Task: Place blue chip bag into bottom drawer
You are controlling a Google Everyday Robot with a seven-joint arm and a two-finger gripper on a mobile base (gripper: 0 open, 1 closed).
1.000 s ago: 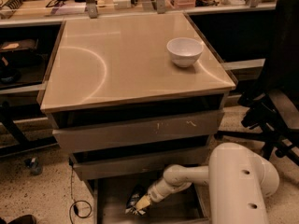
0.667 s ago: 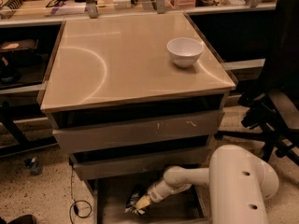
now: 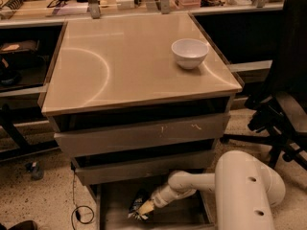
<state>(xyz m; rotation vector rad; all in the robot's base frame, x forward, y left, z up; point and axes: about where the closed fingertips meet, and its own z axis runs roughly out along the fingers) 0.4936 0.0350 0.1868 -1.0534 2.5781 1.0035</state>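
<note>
Gripper is down low, inside the bottom drawer, at the end of the white arm. The arm bends in from the right and reaches under the two drawers above, because that is the way into the low one. The gripper touches the blue chip bag. The bag looks dark and crinkled, with a bit of white at one end. I cannot tell if the gripper grips the bag or only rests against it.

The bag is in the middle of the bottom drawer. It seems to lie on the drawer floor, or very close to it. So I think the job is almost done, since the bag is in the right place.

The bottom drawer is pulled out far, so things can go in from above. The top drawer and the middle drawer stick out only a little, so they leave room.

A white bowl sits on the table top, far from the arm. It has no part in this job. A black chair stands to the right.

Next, I think the bag must be left alone and the arm must come out slowly. The bag is light and could cling to the gripper. The arm could also bump the middle drawer if it lifts too soon.
</note>
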